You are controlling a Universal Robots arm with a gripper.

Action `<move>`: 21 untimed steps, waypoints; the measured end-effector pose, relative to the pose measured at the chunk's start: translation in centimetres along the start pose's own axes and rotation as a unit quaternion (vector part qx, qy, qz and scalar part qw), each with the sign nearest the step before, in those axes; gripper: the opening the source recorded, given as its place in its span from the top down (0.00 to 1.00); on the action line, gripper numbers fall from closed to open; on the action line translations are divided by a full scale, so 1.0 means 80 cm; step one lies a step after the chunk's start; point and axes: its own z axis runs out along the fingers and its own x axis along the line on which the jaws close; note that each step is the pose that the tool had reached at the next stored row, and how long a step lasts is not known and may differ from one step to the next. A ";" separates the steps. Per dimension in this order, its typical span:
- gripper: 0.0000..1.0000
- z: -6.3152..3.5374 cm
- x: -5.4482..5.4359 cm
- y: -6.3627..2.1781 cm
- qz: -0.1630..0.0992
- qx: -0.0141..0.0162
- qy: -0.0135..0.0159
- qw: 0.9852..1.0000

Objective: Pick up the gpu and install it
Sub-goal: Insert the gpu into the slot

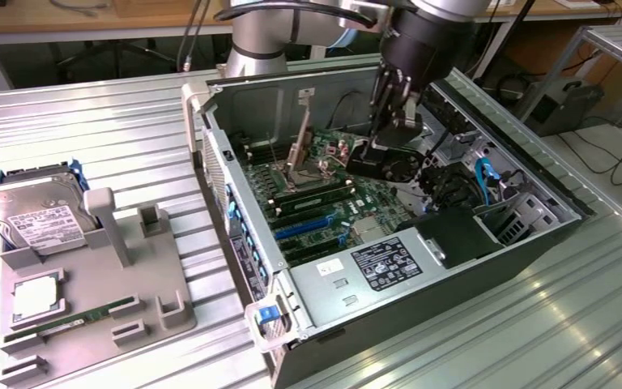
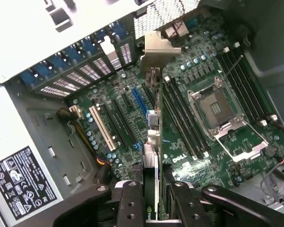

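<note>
Wrist view: the gripper (image 2: 154,201), jaws clamped on the gpu (image 2: 154,142), holds the card edge-on just above the motherboard (image 2: 213,156) inside the open computer case (image 1: 236,146). You'll want it square to the blue expansion slot (image 2: 136,101), with its bracket (image 2: 158,47) toward the rear vents. The memory slots (image 2: 180,118) and the open CPU socket (image 2: 222,113) crowd one side.

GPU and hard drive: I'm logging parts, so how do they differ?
The gpu is held edge-on in the gripper's jaws over the motherboard inside the case; the hard drive sits outside at the grey holder. The gpu is a thin card with a silver bracket; the hard drive is a boxy silver block with a white label.
</note>
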 end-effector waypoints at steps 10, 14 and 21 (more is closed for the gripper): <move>0.74 0.007 0.000 0.000 -0.100 0.002 0.008 0.995; 0.74 0.010 0.000 -0.001 -0.141 0.003 0.010 0.990; 0.74 0.015 0.000 -0.001 -0.212 0.004 0.014 0.977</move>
